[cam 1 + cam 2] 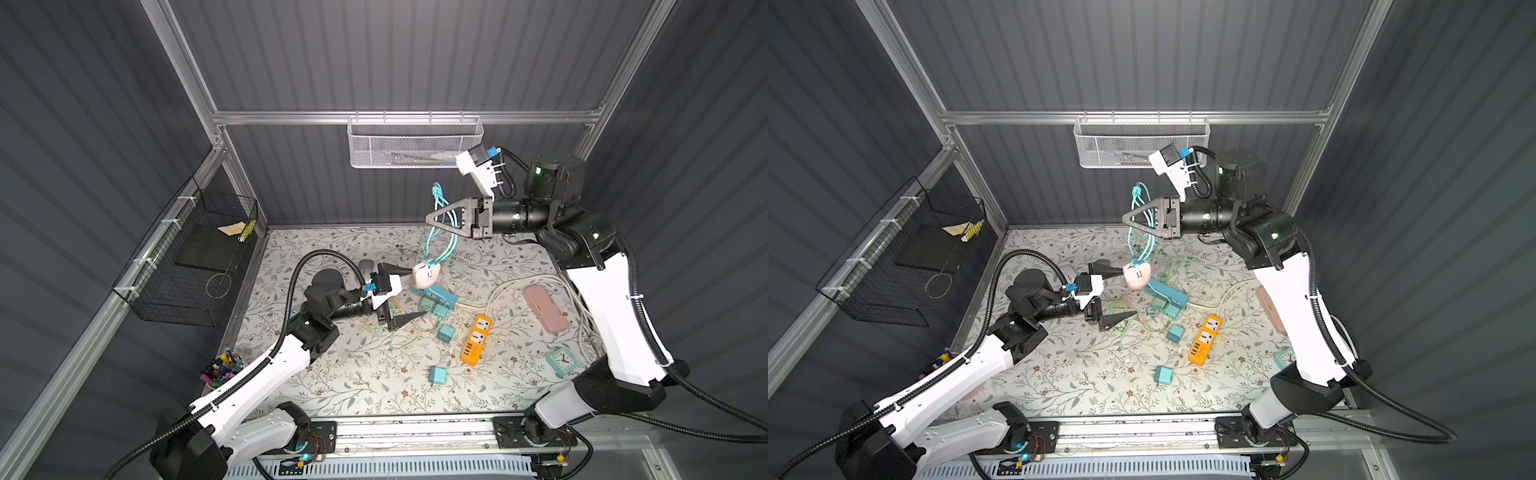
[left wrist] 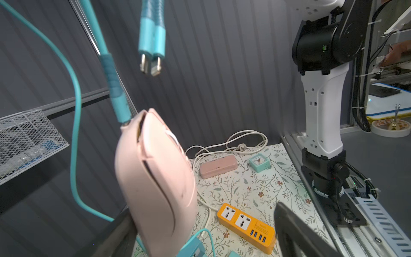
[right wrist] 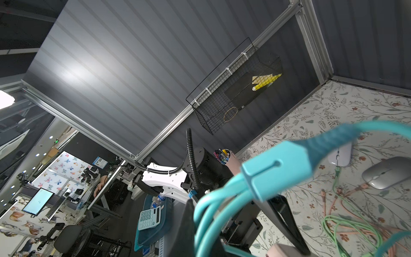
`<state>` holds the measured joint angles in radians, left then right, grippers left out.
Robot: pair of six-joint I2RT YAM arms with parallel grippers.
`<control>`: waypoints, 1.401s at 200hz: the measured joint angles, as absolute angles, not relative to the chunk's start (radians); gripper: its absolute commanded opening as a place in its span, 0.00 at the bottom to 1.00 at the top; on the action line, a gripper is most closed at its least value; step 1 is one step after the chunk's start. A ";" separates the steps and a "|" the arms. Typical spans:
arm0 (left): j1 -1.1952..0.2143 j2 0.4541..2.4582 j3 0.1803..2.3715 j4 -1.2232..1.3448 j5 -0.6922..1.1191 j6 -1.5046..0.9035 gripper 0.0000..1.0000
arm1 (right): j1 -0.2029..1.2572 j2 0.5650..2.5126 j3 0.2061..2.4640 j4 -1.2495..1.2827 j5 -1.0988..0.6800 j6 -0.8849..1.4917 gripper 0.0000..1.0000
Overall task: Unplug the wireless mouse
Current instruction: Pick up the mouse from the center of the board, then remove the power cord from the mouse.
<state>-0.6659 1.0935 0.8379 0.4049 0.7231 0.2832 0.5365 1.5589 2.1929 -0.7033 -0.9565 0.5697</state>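
The pink wireless mouse (image 1: 426, 276) (image 1: 1137, 274) (image 2: 155, 182) hangs above the table from a teal cable (image 1: 441, 245) (image 2: 111, 73) plugged into its front end. That cable loops up through my right gripper (image 1: 429, 218) (image 1: 1125, 217), which is shut on it well above the table. The cable's splitter block (image 3: 278, 171) fills the right wrist view, and two loose connectors (image 2: 151, 60) dangle free. My left gripper (image 1: 416, 294) (image 1: 1129, 291) (image 2: 204, 231) stands open around the mouse. One of its fingers (image 2: 120, 233) lies against the mouse's side, the other (image 2: 289, 222) well apart.
On the floral table lie an orange power strip (image 1: 477, 338), a teal charging dock (image 1: 434, 301), two teal cubes (image 1: 445, 332), a pink case (image 1: 544, 309), a teal clock (image 1: 562, 361), tangled green and orange cables (image 3: 347, 224), a grey mouse (image 3: 387, 172) and a pen cup (image 1: 222, 370).
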 measured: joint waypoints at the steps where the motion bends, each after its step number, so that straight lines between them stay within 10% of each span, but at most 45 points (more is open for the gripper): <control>1: -0.666 1.093 0.838 0.405 0.723 0.283 0.95 | 0.537 1.559 2.193 -0.702 -0.957 0.570 0.00; 59: -0.666 1.094 0.844 0.391 0.680 0.283 0.89 | 0.537 1.583 2.193 -0.617 -1.003 0.657 0.00; 107: -0.666 1.095 0.847 0.379 0.654 0.290 0.62 | 0.550 1.594 2.193 -0.557 -1.029 0.715 0.00; 195: -0.666 1.095 0.847 0.378 0.623 0.293 0.63 | 0.570 1.610 2.158 -0.561 -1.047 0.721 0.00; 235: -0.666 1.095 0.848 0.371 0.620 0.303 0.27 | 0.586 1.613 2.151 -0.554 -1.055 0.737 0.00; 249: -0.666 1.095 0.854 0.364 0.622 0.303 0.00 | 0.587 1.613 2.151 -0.552 -1.058 0.738 0.00; 280: -0.666 1.095 0.859 0.351 0.621 0.307 0.00 | 0.585 1.613 2.157 -0.567 -1.054 0.725 0.00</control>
<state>-0.6659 1.0950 0.8589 0.3511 0.6209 0.3065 0.5854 1.6131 2.1574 -0.5674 -1.0542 0.7250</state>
